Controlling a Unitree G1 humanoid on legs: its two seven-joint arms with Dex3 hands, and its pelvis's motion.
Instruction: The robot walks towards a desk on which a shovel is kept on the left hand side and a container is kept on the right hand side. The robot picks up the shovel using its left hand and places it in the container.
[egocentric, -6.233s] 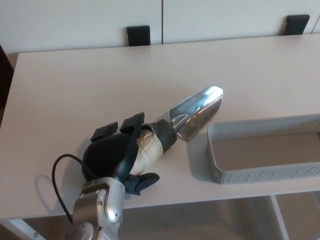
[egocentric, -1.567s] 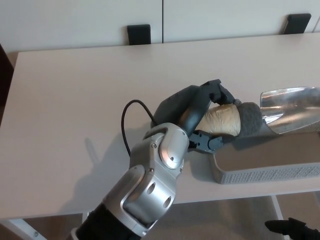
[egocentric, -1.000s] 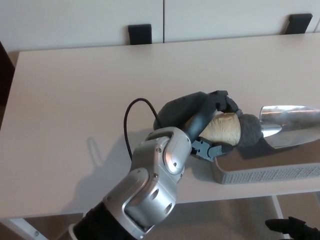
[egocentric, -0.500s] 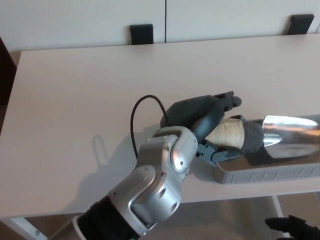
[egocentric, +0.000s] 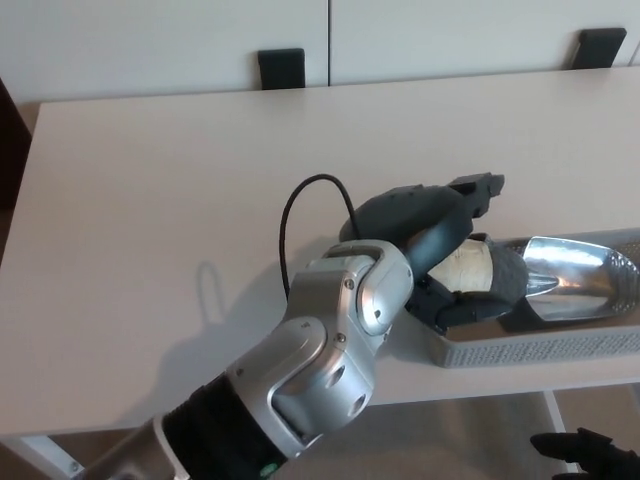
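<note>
1. My left hand (egocentric: 440, 235) reaches across from the left, over the near left corner of the container (egocentric: 540, 345).
2. Its upper fingers (egocentric: 478, 188) are lifted and spread above the handle, while the thumb sits low beside it; the hand looks released, though it is close against the handle.
3. The shovel (egocentric: 535, 280) lies in the container, its pale handle with the grey collar towards my hand and its shiny metal blade pointing right.
4. The container is a grey mesh tray at the right near edge of the pale tabletop (egocentric: 170, 190).
5. My right hand (egocentric: 590, 455) shows only as a dark shape at the bottom right corner; I cannot tell its state.
</note>
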